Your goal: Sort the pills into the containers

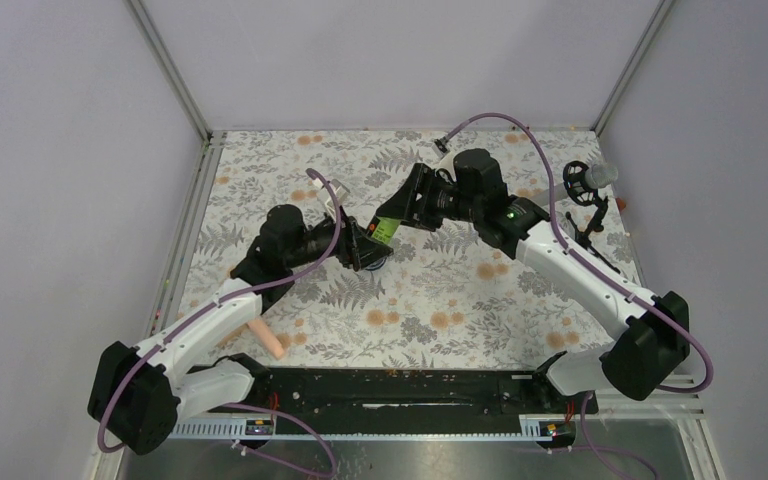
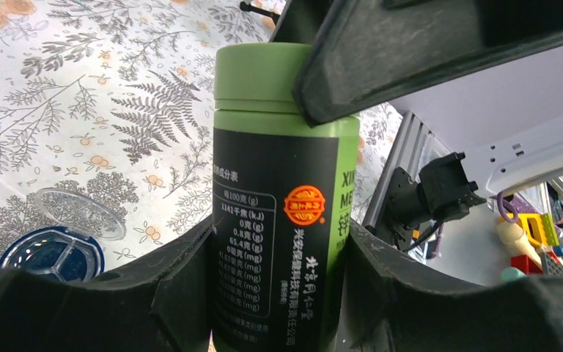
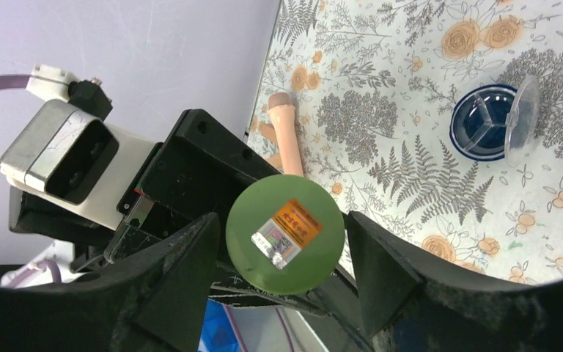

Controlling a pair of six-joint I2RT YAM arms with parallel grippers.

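Note:
The green bottle [image 1: 385,228] with a black label is held off the table, clamped low on its body [image 2: 278,213] by my left gripper [image 1: 363,243], which is shut on it. My right gripper [image 1: 405,208] is at the bottle's green cap [image 3: 286,235]. Its fingers [image 3: 179,271] flank the cap with a narrow gap on the left side. The dark-blue jar [image 3: 482,123] stands open on the floral mat with a clear lid [image 3: 524,117] leaning on its rim. It also shows in the left wrist view [image 2: 48,255]. No pills can be made out.
A peach-pink rod [image 1: 268,338] lies near the left arm at the front left; it also shows in the right wrist view [image 3: 287,136]. A black stand with a clear piece [image 1: 590,182] is at the back right. Metal frame rails [image 1: 188,230] border the mat.

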